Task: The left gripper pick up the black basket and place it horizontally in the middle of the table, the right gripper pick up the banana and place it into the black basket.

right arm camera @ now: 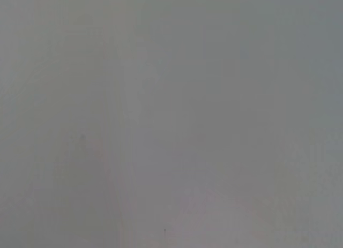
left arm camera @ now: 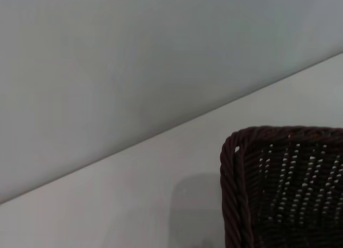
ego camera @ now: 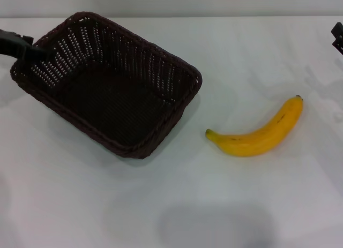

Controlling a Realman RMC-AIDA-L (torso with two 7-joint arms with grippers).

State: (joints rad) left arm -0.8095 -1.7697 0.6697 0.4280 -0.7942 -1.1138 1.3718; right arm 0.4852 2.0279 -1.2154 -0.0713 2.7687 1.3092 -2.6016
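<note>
Apparently left claw (ego camera: 37, 51) at black basket (ego camera: 107, 92) rim, grip indiscernible; banana (ego camera: 257, 131) apart

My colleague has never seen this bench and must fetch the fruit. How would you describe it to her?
On the white table, look to the right of the large black basket. The banana lies there on the bare surface, apart from the basket: curved, yellow, and the only bright thing in sight.

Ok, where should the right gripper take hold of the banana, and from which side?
Probably at the thick middle of the banana, coming straight down from above. It lies flat on the table, apart from the basket, curving from its stem near the basket up to its dark tip on the right. Set the jaws across the curve. The right gripper sits at the far right edge.
</note>
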